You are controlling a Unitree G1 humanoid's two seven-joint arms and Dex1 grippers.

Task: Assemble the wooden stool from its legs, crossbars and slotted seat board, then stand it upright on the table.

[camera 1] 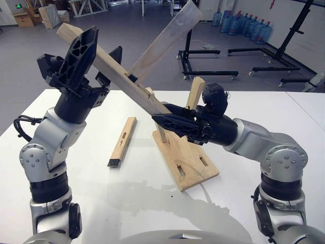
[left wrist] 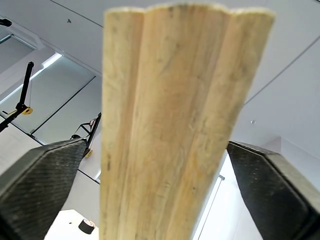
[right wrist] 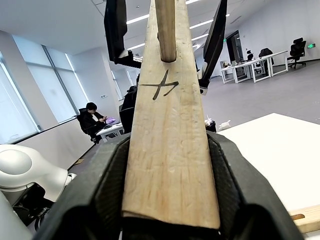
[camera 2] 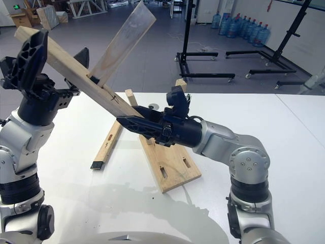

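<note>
A long wooden leg (camera 1: 127,84) hangs slanted above the white table (camera 1: 76,198). My left gripper (camera 1: 104,46) is shut on its raised end, and the left wrist view shows the leg (left wrist: 165,125) between the black fingers (left wrist: 40,190). My right gripper (camera 1: 161,113) is shut on its low end, where the leg (right wrist: 170,125) carries a pen mark. A flat crossbar (camera 1: 167,40) rises from a slot in the leg. The slotted seat board (camera 1: 190,165) lies flat below. Two sticks (camera 1: 195,94) rise from it, partly hidden by my right gripper.
A loose slotted piece (camera 1: 123,138) with a dark end lies on the table left of the seat board. Black metal frames (camera 1: 208,61) and water bottles (camera 1: 249,25) stand on the floor beyond the table's far edge.
</note>
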